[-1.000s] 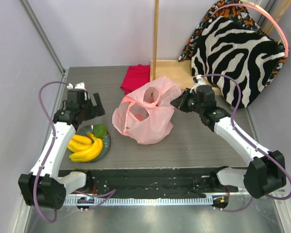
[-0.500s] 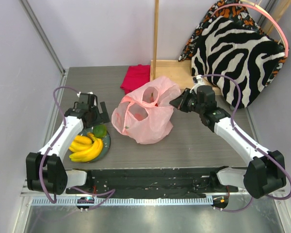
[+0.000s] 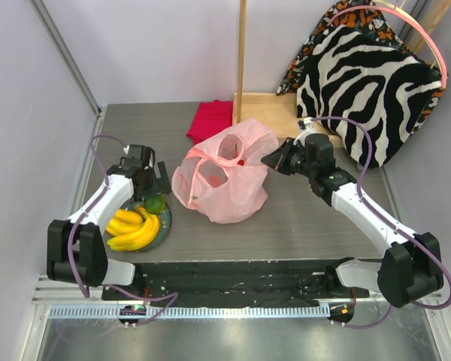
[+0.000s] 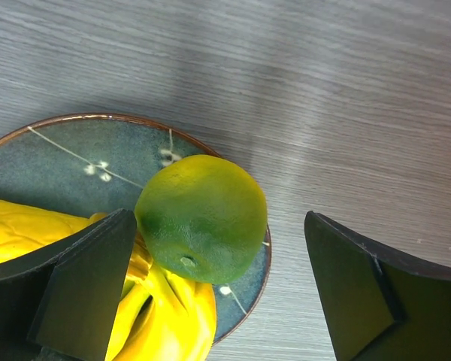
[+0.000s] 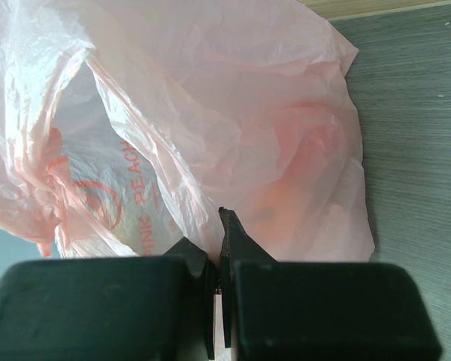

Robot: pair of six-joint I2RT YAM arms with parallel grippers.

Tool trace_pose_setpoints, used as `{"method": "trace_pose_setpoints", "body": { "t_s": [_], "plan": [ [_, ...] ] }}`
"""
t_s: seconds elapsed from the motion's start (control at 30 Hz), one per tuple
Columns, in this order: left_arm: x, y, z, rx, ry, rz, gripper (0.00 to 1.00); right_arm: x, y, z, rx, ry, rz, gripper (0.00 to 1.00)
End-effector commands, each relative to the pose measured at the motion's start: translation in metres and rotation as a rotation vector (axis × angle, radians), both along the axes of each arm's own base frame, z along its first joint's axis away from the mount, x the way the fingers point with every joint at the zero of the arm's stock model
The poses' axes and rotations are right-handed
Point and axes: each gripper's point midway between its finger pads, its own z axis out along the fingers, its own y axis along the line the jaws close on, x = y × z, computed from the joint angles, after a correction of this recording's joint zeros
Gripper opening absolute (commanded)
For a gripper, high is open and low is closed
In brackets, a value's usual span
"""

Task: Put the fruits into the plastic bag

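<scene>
Grey wood-grain table (image 3: 308, 218) lies under both your arms. Your left gripper (image 3: 156, 183) stands wide apart over the grey-blue plate (image 4: 52, 162). The green fruit (image 4: 201, 218) sits between its fingers, much nearer one finger than the other; you cannot tell whether they touch. The bananas (image 4: 30, 226) lie against that fruit on the plate. Your right gripper (image 5: 216, 263) is pinched together on the edge of the plastic bag (image 5: 233, 113), which lies mid-table.
</scene>
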Motion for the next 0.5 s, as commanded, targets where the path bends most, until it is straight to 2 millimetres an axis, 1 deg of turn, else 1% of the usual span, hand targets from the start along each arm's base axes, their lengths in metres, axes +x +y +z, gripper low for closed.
{"method": "trace_pose_setpoints", "body": {
  "t_s": [0.0, 0.13, 0.2, 0.27, 0.3, 0.37, 0.4, 0.47],
  "plan": [
    [0.006, 0.001, -0.004, 0.021, 0.019, -0.016, 1.00, 0.002, 0.003, 0.022, 0.047, -0.075, 0.013, 0.01],
    [0.005, 0.000, -0.011, 0.023, 0.050, -0.019, 1.00, 0.002, 0.003, 0.022, 0.049, -0.077, 0.014, 0.01],
    [0.005, 0.000, -0.014, 0.023, 0.059, -0.020, 0.97, 0.002, 0.002, 0.022, 0.050, -0.076, 0.009, 0.01],
    [0.004, -0.001, -0.016, 0.020, 0.069, -0.021, 0.90, 0.002, 0.003, 0.022, 0.052, -0.077, 0.012, 0.01],
    [0.004, -0.001, -0.017, 0.017, 0.071, -0.022, 0.84, 0.002, 0.003, 0.022, 0.052, -0.078, 0.012, 0.01],
    [0.004, -0.001, -0.017, 0.020, 0.075, -0.023, 0.74, 0.002, 0.002, 0.021, 0.051, -0.074, 0.010, 0.01],
    [0.005, -0.001, -0.016, 0.019, 0.072, -0.023, 0.66, 0.001, 0.002, 0.023, 0.052, -0.078, 0.012, 0.01],
    [0.005, -0.001, -0.015, 0.021, 0.064, -0.021, 0.57, 0.002, 0.001, 0.023, 0.052, -0.079, 0.007, 0.01]
  ]
}}
